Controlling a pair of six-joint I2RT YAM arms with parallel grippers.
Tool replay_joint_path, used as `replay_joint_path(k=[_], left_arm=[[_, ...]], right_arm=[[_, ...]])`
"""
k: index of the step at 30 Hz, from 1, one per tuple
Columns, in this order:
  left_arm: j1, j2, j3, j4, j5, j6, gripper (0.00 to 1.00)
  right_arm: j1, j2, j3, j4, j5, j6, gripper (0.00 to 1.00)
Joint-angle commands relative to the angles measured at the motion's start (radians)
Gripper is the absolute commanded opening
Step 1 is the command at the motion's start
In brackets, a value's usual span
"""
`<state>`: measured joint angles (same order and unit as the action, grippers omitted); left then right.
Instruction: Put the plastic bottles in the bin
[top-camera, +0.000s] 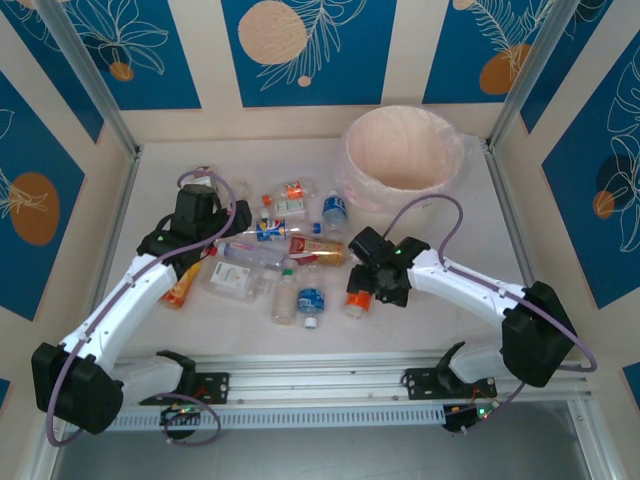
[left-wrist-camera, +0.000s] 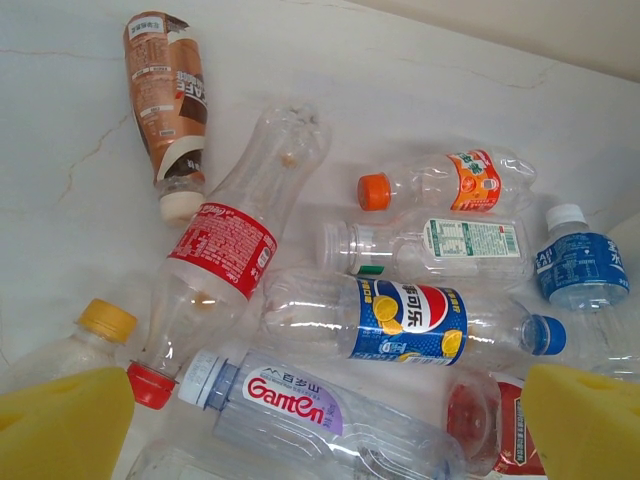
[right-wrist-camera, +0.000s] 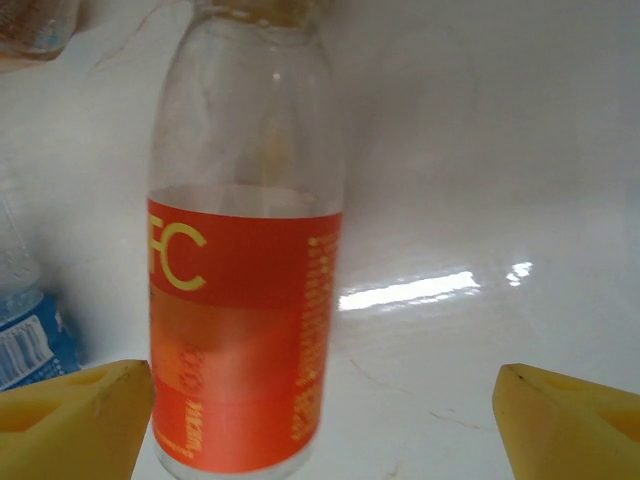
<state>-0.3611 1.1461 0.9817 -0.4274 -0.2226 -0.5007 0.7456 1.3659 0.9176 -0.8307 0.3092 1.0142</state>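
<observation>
Overhead view: the left gripper (top-camera: 205, 225), well left of the bin (top-camera: 400, 150), hangs over the left of the plastic bottles (top-camera: 285, 255). These lie scattered on the table (top-camera: 470, 225), left of the bin and nearer the arms. The right gripper (top-camera: 375, 278) is just in front of the bin.

Left wrist view, detail the overhead view blurs: the yellow fingers (left-wrist-camera: 65, 420) are spread wide and released. Beyond them lie a brown-label bottle (left-wrist-camera: 165, 90), a red-label bottle (left-wrist-camera: 225, 245), a Pepsi bottle (left-wrist-camera: 410, 320) and a blue-label bottle (left-wrist-camera: 578, 268).

Right wrist view: the jaws are parted and grasp nothing. An orange-label bottle (right-wrist-camera: 245, 320) lies just beside one finger (right-wrist-camera: 75, 420).

The surface is glossy white, faintly veined. Blue leaf-patterned wall panels (top-camera: 300, 40) and metal posts (top-camera: 85, 75) enclose it.
</observation>
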Motion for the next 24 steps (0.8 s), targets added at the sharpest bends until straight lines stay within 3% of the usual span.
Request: replay_joint_path(k=[1,10,16,24], left_arm=[[0.005,-0.008,-0.015,0.01,-0.017,-0.017,0.99],[0.005,-0.001,-0.021,0.017,-0.016,-0.018,1.0],[0.005,0.006,-0.023,0.014,-0.014,-0.015,1.0],[0.005,0.006,-0.021,0.016,-0.014,-0.015,1.0]], right_arm=[[-0.008,0.031,-0.003,0.069,-0.065,0.006,0.9],[-0.029,0.147,-0.023,0.15,-0.118,0.0,0.84],[-0.014,0.167,-0.037,0.161,-0.089,0.031,0.83],[-0.028,0.179,-0.065,0.174,-0.089,0.04,0.69]])
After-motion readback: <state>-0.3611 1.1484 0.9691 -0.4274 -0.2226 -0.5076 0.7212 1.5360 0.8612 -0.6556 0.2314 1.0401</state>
